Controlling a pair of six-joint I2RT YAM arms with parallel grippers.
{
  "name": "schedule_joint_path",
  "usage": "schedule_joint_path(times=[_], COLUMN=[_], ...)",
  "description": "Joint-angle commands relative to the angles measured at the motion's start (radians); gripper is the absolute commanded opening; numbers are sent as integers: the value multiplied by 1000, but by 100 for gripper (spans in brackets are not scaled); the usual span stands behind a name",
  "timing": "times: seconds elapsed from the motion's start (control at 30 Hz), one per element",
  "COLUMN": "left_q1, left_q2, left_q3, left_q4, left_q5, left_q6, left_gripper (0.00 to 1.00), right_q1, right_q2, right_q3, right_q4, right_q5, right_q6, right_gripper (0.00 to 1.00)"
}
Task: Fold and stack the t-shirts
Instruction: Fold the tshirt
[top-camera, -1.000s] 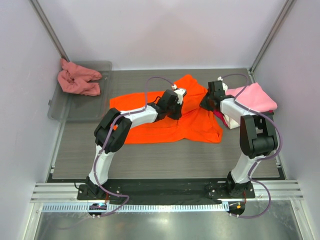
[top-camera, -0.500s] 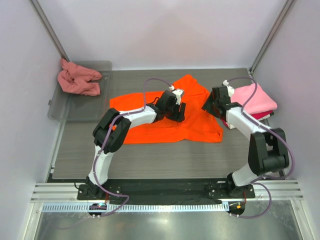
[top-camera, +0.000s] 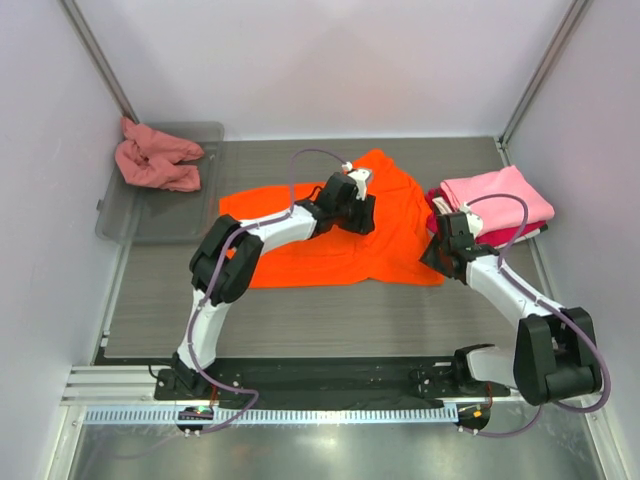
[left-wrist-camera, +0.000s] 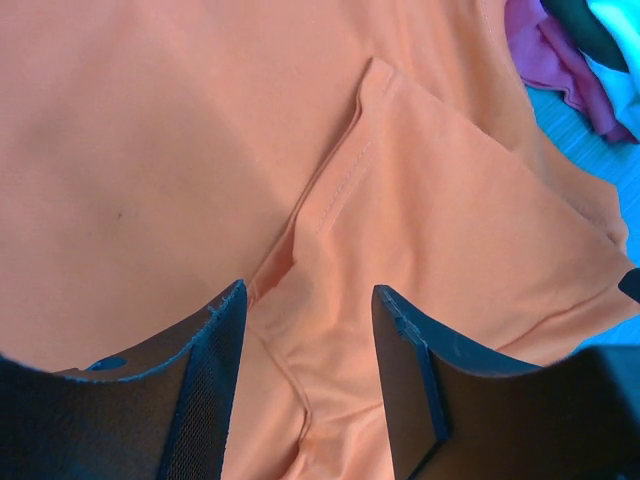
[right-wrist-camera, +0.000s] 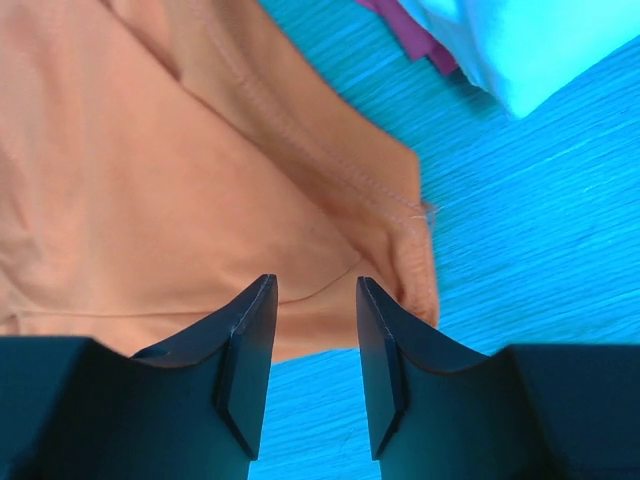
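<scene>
At the far left we see a clear grey tray with the dusty salmon-pink t-shirt crumpled in its far corner. Moving right, the bright orange t-shirt lies spread across the middle of the worktop, with one part doubled over toward its far right end. The left pincer hovers over that shirt's upper middle. It is released, its jaws apart with nothing between them, and below it a stitched sleeve edge lies on the cloth. Further right, the right pincer hangs above the orange shirt's near right corner. It is also released and holds nothing, with the hem and bare worktop just beneath. At the far right the light pink t-shirt sits folded on top of the crimson red t-shirt. Only a thin edge of the red one shows, close beside the orange shirt's right side.
</scene>
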Motion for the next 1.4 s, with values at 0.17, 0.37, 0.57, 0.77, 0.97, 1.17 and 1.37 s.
schedule_joint_path(times=[0.17, 0.37, 0.57, 0.77, 0.97, 1.17, 1.37], left_q1=[3, 3, 19, 81, 199, 276, 374], left_q2=[23, -84, -190, -277, -405, -434, -416], left_q3=[17, -69, -94, -195, -350, -351, -403], left_q4=[-39, -24, -95, -111, -109, -197, -221], left_q5=[4, -21, -74, -169, -307, -521, -516], left_q6=[-26, -47, -78, -121, -144, -167, -219], left_gripper=[54, 52, 55, 58, 59, 61, 59], right_q1=[-53, -165, -206, -182, -116, -59, 73], right_q2=[109, 177, 149, 114, 73, 218, 346], right_q3=[0, 4, 50, 72, 158, 331, 414], right_q4=[43, 32, 22, 3, 54, 91, 84], right_q5=[1, 23, 56, 24, -35, -120, -119], right_q6=[13, -12, -39, -67, -107, -108, -118], right_gripper=[36, 1, 11, 41, 53, 52, 52])
